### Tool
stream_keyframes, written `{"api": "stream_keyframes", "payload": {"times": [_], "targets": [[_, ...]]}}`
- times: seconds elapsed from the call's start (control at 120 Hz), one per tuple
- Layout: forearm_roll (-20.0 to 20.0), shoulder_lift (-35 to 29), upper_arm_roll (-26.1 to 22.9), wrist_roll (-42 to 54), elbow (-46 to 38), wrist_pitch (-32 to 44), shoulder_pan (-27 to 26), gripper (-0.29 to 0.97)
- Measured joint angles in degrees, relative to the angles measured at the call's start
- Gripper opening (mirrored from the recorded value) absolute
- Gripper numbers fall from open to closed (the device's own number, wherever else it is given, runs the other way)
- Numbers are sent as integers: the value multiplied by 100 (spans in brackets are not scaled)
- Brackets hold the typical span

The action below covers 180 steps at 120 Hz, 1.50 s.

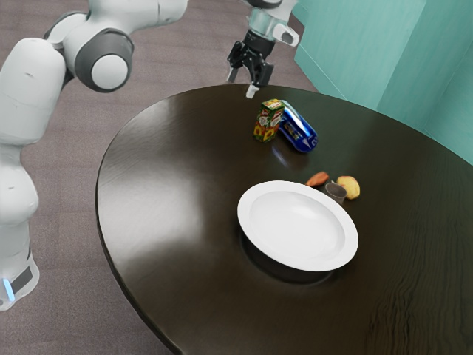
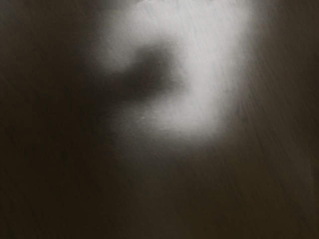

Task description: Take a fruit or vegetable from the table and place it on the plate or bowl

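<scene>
Where two fruits (image 1: 318, 178) lie, a cup (image 1: 336, 193) stands between.

The white arm (image 1: 33, 89) stretches out, elbow raised, its black tool (image 1: 242, 86) pointing down (fingers apart)

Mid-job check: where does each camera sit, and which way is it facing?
Exterior view: raised at the side, looking down across the round table at the plate; the white arm and gripper show.
Wrist view: on the hand, facing down at the table top, with glare and a dark shadow.
Shared: the dark table top.
</scene>
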Motion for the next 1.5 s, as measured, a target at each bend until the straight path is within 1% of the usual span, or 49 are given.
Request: {"api": "stream_keyframes", "payload": {"times": [0.125,0.192,0.3,0.475,0.675,0.758,0.808,0.867,0.942,0.975,1.017,1.058,1.133,1.2,1.275,1.425,1.5], "targets": [[327,-86,-4,71,-15,391,-234,68],[417,-10,-21,36,-18,527,-436,68],[280,145,-18,-17,-19,771,-497,68],[134,143,9,-103,-3,1096,-448,68],[135,-74,2,-237,18,1226,-521,68],[120,74,-17,-352,20,1342,-635,68],[196,175,-16,-427,24,1485,-805,68],[414,622,-23,-513,305,1642,-1056,68],[718,1512,-110,-616,1067,1729,-1207,68],[880,1999,-333,-665,1694,1685,-1170,68],[1213,2511,-830,-723,2424,1568,-1087,68],[1481,2818,-1119,-777,2828,1470,-1018,68],[1779,3295,-1399,-865,3365,1346,-974,68],[1922,3570,-1543,-935,3560,1351,-966,68],[2003,3753,-1667,-1005,3536,1487,-965,68],[2061,3788,-1798,-1120,3518,1678,-1070,68],[2000,3753,-1897,-1163,3563,1779,-1101,68]]}}
